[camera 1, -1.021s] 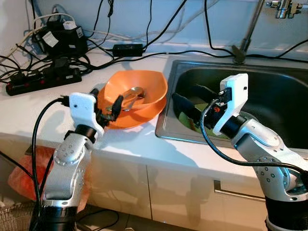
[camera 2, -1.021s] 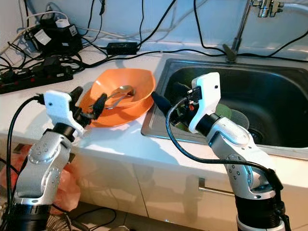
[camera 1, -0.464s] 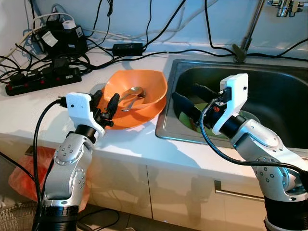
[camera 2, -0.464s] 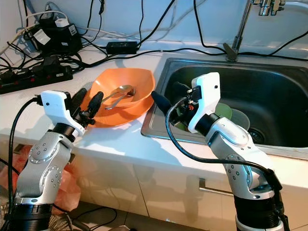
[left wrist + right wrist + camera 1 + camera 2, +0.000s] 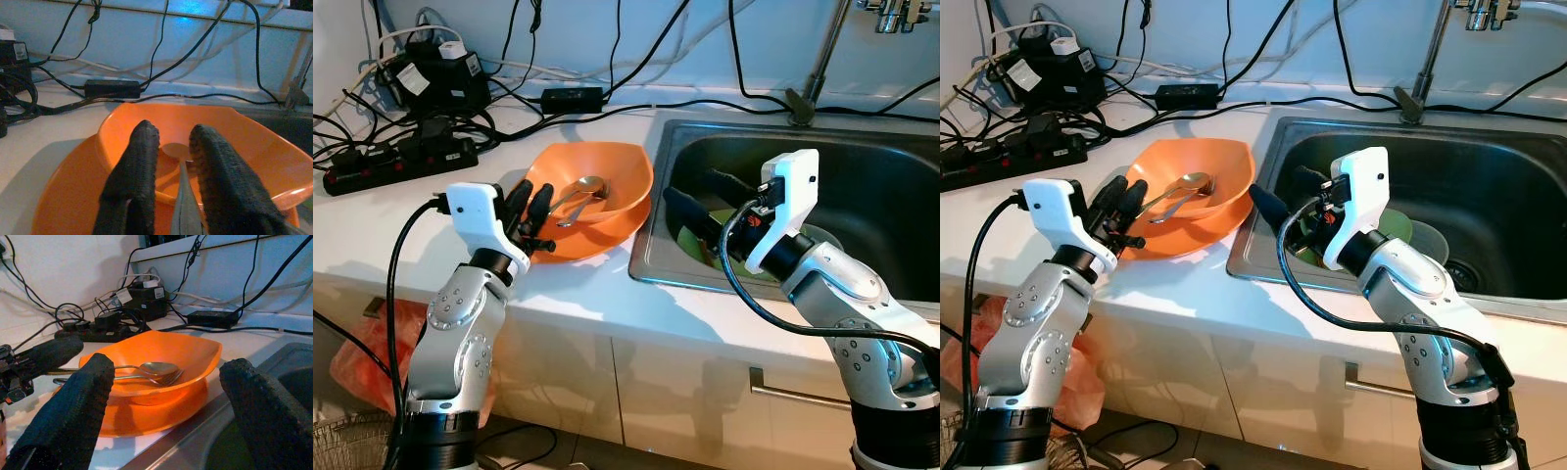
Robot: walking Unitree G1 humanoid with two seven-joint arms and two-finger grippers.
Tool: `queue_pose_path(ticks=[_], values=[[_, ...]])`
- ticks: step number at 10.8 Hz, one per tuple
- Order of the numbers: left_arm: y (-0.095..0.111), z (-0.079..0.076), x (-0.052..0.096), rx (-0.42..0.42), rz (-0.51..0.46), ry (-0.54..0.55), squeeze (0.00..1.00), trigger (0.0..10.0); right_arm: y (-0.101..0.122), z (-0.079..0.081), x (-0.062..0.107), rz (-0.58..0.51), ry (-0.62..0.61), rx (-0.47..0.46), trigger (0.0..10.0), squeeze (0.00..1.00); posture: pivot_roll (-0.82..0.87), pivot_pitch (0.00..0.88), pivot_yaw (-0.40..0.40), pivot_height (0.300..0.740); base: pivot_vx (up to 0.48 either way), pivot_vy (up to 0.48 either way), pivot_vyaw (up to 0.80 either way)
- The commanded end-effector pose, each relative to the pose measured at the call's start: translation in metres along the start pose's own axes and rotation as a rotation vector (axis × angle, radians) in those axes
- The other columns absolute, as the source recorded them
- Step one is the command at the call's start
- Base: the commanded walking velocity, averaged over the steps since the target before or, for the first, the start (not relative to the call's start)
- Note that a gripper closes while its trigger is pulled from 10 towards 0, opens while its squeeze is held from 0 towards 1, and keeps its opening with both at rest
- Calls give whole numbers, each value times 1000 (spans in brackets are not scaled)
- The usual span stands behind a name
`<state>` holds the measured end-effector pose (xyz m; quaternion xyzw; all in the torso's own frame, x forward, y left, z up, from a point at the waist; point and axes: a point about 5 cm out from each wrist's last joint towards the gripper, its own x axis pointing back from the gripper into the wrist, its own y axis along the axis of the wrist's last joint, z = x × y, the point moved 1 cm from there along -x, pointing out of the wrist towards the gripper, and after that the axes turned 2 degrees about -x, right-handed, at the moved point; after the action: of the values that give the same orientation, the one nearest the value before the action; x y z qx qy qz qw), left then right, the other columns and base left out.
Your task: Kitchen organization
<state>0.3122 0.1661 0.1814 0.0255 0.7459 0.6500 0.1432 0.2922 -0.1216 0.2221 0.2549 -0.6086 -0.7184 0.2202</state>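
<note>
- Left gripper [image 5: 532, 204], left-centre of frame: fingers nearly closed around the spoon handle, seemingly pinching it.
- Right gripper [image 5: 693, 201], centre, spread wide, holding nothing, above the sink [image 5: 901, 147] edge.
- Spoon [image 5: 584, 188] and fork [image 5: 161, 378] in orange bowl [image 5: 617, 171], centre-left: light, stiff, slippery metal; grip handles.

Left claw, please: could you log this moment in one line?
left claw: closing on spoon handle | orange bowl: on counter | right claw: open, over sink
</note>
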Motion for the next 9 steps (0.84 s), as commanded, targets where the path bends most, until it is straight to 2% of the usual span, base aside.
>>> queue_pose_path(ticks=[1, 6, 9], values=[[1, 4, -1, 30, 6, 22, 0, 0, 3, 1, 0, -12, -2, 8, 10000, 0, 64, 39, 99, 740, 0, 0, 0], [3, 4, -3, 64, 8, 24, 0, 0, 2, 1, -1, -13, -8, 3, 10000, 0, 64, 44, 103, 740, 0, 0, 0], [18, 4, -9, 145, -42, 32, 0, 0, 2, 1, -2, -15, -11, 1, 10000, 0, 66, 43, 103, 740, 0, 0, 0]])
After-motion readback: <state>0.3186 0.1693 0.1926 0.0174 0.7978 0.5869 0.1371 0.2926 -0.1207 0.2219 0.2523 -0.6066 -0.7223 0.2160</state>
